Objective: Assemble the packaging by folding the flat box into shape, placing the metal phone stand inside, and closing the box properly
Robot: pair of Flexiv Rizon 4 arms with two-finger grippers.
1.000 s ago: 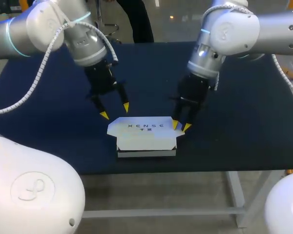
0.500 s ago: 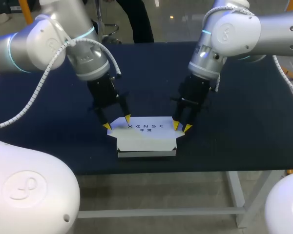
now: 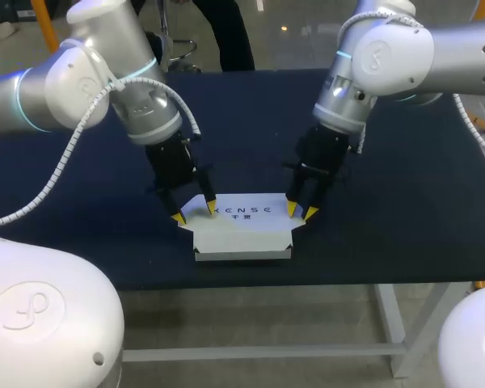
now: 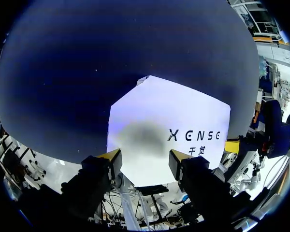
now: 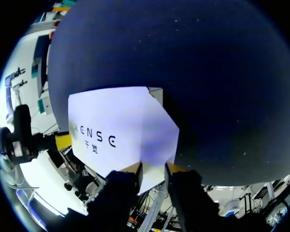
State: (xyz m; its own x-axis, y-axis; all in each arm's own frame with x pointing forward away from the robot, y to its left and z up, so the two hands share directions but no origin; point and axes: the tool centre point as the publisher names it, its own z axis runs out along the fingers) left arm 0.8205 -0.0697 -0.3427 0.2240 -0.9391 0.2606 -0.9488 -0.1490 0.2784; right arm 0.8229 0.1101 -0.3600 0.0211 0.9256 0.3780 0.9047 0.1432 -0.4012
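A white box (image 3: 242, 234) with dark print on its lid stands near the table's front edge, the lid lying over it. My left gripper (image 3: 194, 213) is open at the lid's left rear corner, one yellow tip on each side of that corner. In the left wrist view the box (image 4: 169, 125) lies ahead of my left gripper (image 4: 143, 161), its near edge between the fingers. My right gripper (image 3: 301, 211) stands narrowly open over the lid's right rear corner. In the right wrist view a corner of the box (image 5: 116, 130) reaches between the fingers of my right gripper (image 5: 153, 170). No phone stand shows.
The dark blue table cover (image 3: 388, 202) is bare around the box. The table's front edge (image 3: 331, 279) runs just in front of the box.
My left gripper has come down and forward a little way to the lid's left corner, narrowing slightly. The right gripper and the box have stayed in place.
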